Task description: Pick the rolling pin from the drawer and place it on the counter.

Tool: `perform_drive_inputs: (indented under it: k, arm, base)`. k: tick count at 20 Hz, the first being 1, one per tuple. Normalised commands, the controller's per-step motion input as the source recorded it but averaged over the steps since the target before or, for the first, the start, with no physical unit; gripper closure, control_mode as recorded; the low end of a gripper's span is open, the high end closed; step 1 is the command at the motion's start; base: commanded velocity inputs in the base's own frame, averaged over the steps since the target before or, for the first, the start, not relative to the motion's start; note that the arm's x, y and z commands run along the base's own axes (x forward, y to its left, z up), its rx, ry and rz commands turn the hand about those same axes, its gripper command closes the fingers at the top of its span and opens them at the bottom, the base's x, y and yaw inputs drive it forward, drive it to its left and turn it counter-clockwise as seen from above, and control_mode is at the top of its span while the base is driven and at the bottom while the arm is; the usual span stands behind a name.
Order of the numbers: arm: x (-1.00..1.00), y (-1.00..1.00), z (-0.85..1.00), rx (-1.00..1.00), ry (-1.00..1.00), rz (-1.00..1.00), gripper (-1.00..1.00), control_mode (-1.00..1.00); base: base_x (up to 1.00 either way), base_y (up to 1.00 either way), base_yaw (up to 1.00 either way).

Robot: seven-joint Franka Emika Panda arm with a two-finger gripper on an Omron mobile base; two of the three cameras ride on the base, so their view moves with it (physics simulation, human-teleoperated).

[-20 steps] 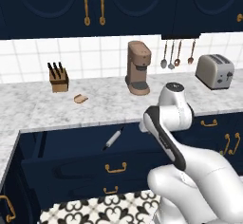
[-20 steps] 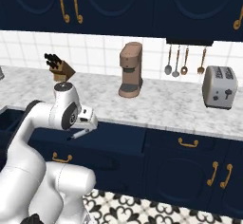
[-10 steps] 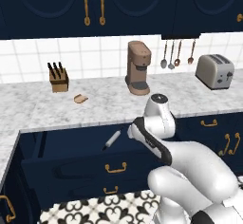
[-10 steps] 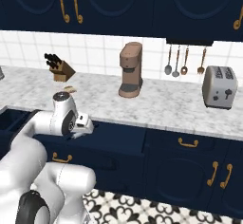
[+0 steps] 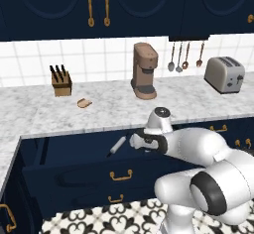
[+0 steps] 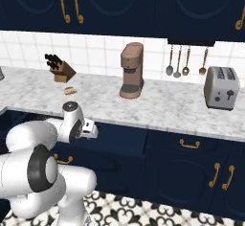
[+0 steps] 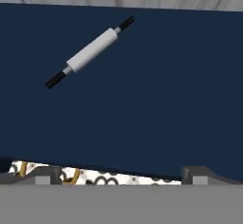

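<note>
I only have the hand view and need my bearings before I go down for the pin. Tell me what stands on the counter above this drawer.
Observer: A brown coffee machine stands on the counter, behind the open drawer.
Operator: Say what else is up there.
Observer: A knife block at the left and a toaster at the right.
Operator: Place the gripper relative to the rolling pin.
Observer: In the left base view the gripper hangs over the drawer, just right of the rolling pin, not touching it.

rolling pin [image 7: 89, 52] in drawer [image 7: 142, 104] (below counter [image 5: 114, 109])
</note>
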Motion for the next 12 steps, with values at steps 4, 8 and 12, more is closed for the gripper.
perform_drive_inputs:
  k: [4,8,12]
  arm:
    - [0.41,0.04,-0.34,0.0,0.02,0.0,-1.0,-1.0]
    - [0.27,0.11,-0.29,0.0,0.07,0.0,-1.0,-1.0]
    - [0.03,0.11,-0.32,0.0,0.19,0.0,-1.0,-1.0]
  base:
    - [0.0,0.0,0.0]
    - [0.0,0.0,0.0]
    - [0.0,0.0,0.0]
